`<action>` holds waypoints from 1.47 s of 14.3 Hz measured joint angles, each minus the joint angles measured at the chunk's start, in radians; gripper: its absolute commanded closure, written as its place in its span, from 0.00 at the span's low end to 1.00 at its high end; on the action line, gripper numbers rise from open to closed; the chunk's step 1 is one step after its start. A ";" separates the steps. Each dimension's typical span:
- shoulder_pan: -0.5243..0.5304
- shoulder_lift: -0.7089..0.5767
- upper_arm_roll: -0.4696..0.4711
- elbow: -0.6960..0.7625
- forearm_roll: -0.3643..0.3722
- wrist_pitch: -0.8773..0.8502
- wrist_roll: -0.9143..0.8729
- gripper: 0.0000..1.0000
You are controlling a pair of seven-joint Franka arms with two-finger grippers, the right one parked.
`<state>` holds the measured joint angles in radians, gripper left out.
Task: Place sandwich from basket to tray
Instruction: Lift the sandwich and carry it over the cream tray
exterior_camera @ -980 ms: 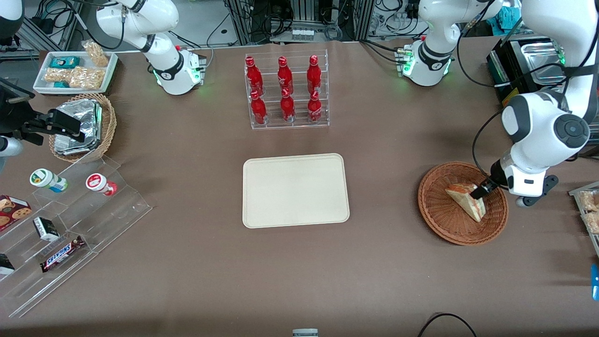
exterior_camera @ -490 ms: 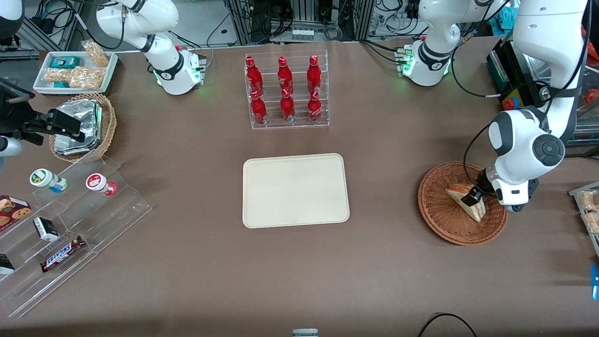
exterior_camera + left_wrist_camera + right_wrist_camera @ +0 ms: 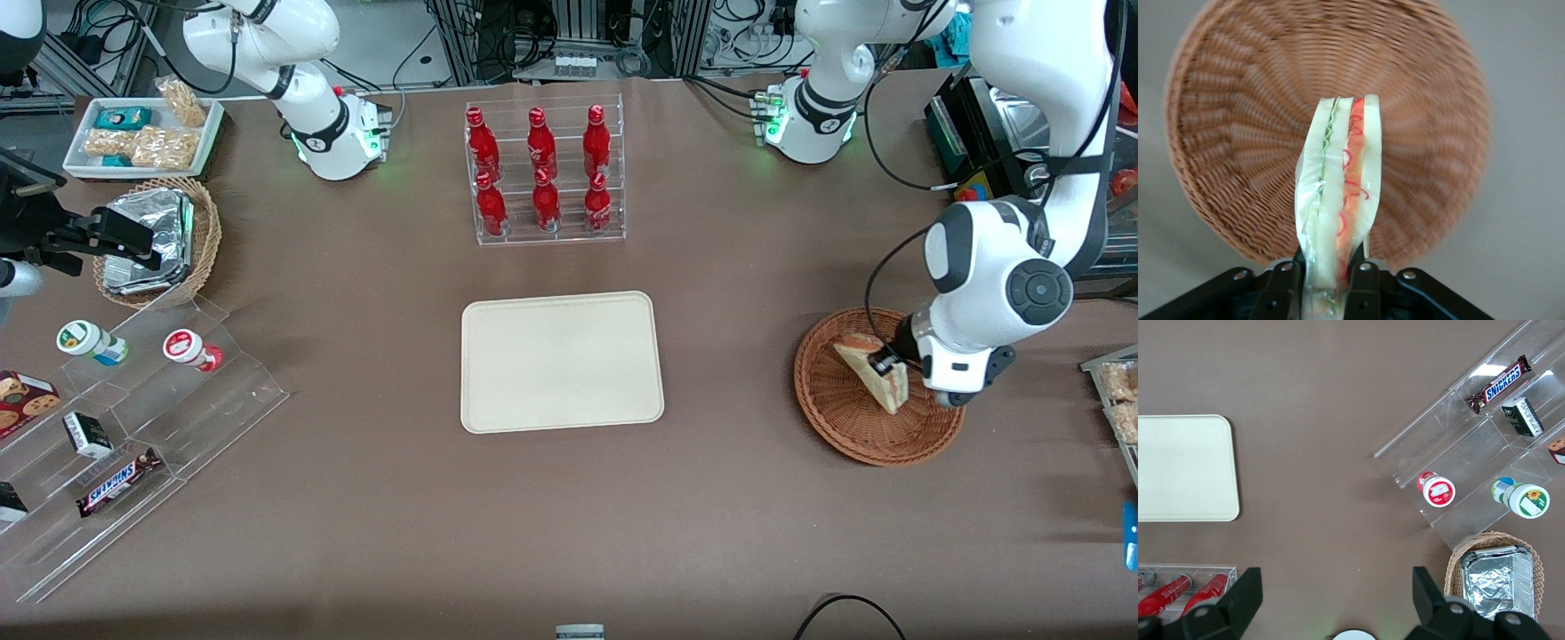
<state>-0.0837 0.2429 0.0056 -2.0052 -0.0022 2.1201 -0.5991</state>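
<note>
The sandwich (image 3: 873,375), a clear-wrapped bread wedge with red, orange and green layers, is in the reddish-brown wicker basket (image 3: 840,422) at the working arm's end of the table. My gripper (image 3: 885,362) is shut on it. In the left wrist view the black fingers (image 3: 1361,280) pinch the sandwich (image 3: 1338,173) at its wide end, and the gripper (image 3: 1325,277) holds it edge-on in the basket (image 3: 1238,133). The cream-beige tray (image 3: 562,362) lies at the table's middle, bare, and its corner also shows in the right wrist view as the tray (image 3: 1178,467).
A clear rack of red bottles (image 3: 544,173) stands farther from the front camera than the tray. Toward the parked arm's end are a tan basket of foil packs (image 3: 160,240), a white snack tray (image 3: 142,133) and an acrylic step shelf (image 3: 133,418) with snacks.
The gripper came in over the sandwich lying in the basket and shut on it. The sandwich now stands tilted, shifted slightly toward the tray.
</note>
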 measured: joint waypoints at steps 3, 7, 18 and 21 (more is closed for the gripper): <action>-0.137 0.020 -0.012 0.083 -0.002 -0.059 0.140 0.97; -0.346 0.139 -0.029 0.221 -0.003 -0.060 0.021 0.98; -0.662 0.484 -0.041 0.600 -0.003 0.018 -0.341 0.97; -0.693 0.531 -0.042 0.610 -0.003 0.081 -0.357 0.86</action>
<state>-0.7763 0.7740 -0.0361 -1.3953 -0.0054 2.2007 -0.9564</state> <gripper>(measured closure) 0.863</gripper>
